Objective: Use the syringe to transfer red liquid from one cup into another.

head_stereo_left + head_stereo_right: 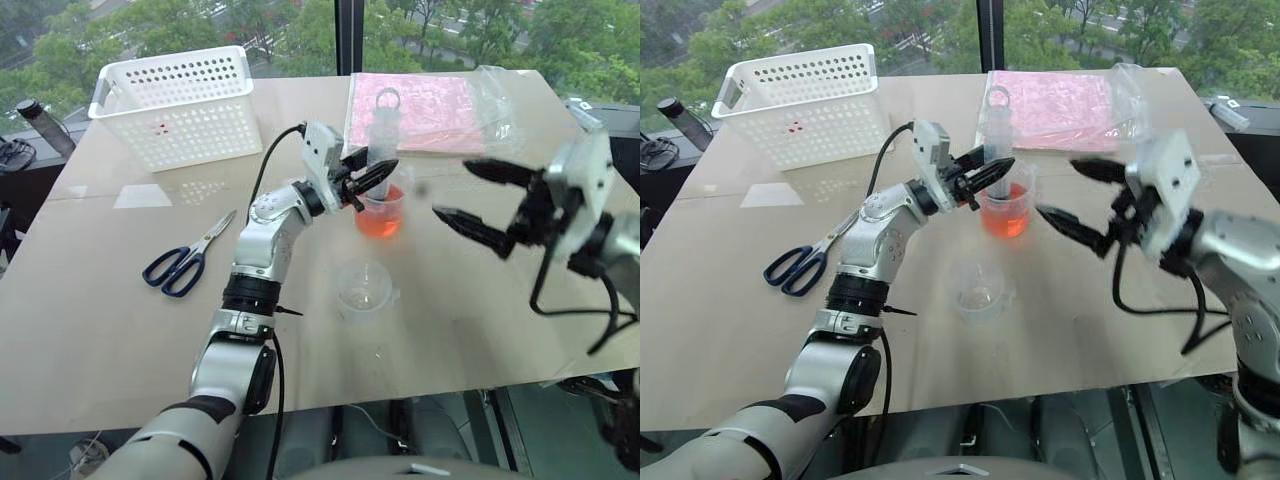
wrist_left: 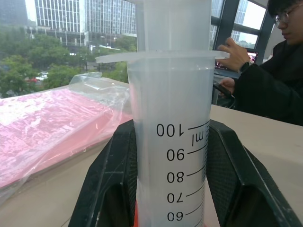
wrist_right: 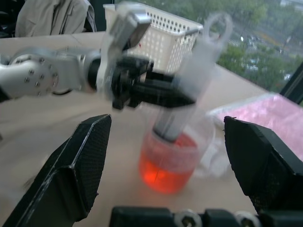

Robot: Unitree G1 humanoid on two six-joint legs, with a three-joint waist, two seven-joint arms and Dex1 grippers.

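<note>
The clear syringe [image 1: 383, 130] stands upright with its tip down in the cup [image 1: 381, 212] that holds the orange-red liquid [image 1: 378, 224]. My left gripper [image 1: 368, 176] is shut on the syringe barrel [image 2: 170, 142], just above the cup's rim. One black finger [image 2: 111, 179] sits on each side of the printed scale. The ring-topped plunger [image 3: 215, 26] rises above it. The other cup [image 1: 363, 288], nearly colourless, sits closer to me on the table. My right gripper [image 1: 452, 190] hangs open in the air to the right of the red cup [image 3: 168, 165], holding nothing.
A white perforated basket [image 1: 180, 100] stands at the far left of the table. Blue-handled scissors [image 1: 185, 262] lie at the left. A pink sheet in a clear bag [image 1: 425, 110] lies behind the cups. A person [image 2: 279, 80] sits beyond the table.
</note>
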